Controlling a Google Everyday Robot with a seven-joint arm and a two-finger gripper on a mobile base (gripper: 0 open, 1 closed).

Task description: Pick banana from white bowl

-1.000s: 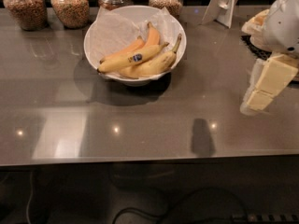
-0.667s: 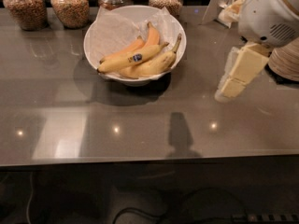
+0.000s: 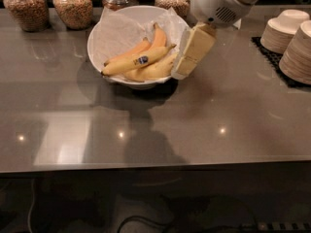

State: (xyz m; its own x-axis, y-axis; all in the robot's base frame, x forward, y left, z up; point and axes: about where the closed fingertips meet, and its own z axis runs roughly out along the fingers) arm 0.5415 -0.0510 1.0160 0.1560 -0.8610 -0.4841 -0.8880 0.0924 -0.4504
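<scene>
**A:** Since a second ago the claw (image 3: 181,71) has swung left from the right side of the desk (image 3: 218,110). It now hangs tilted at the right rim of the white bowl (image 3: 91,52), with its tip high above the table.

**B:** Spread or pressed together?

**A:** Spread.

**B:** And the banana (image 3: 138,61)?

**A:** It lies in the bowl on crinkled white paper, blue sticker up, resting across the other bananas (image 3: 158,37). Its right end looks near the claw's tip, but they do not touch.

**B:** What is around them?

**A:** Glass jars (image 3: 73,6) stand behind the bowl. Stacked beige bowls (image 3: 286,28) sit on a black mat (image 3: 272,52) at the far right, well apart.
</scene>
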